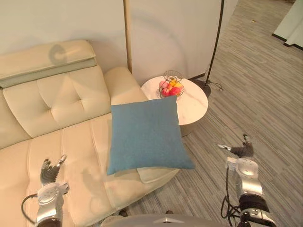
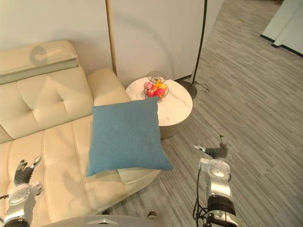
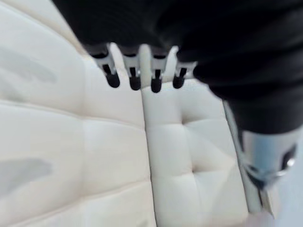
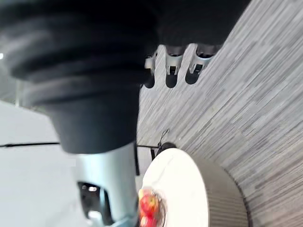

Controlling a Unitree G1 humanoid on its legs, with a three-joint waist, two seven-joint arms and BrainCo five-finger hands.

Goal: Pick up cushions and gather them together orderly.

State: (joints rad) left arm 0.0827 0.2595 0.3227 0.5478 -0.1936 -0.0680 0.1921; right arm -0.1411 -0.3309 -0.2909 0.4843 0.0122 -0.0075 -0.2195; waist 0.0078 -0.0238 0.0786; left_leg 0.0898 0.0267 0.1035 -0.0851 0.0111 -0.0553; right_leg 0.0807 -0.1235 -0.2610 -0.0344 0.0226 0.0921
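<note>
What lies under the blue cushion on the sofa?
The front end of the sofa's cream armrest peeks out below the lower edge of the blue cushion. The middle of it is covered.

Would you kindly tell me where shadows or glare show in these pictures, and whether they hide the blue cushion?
Left eye view: a faint arched shadow crosses the wall beside the lamp pole, and a curled grey one lies on the sofa headrest; the blue cushion is evenly lit, without glare. Right wrist view: the round table top shows bright white.
</note>
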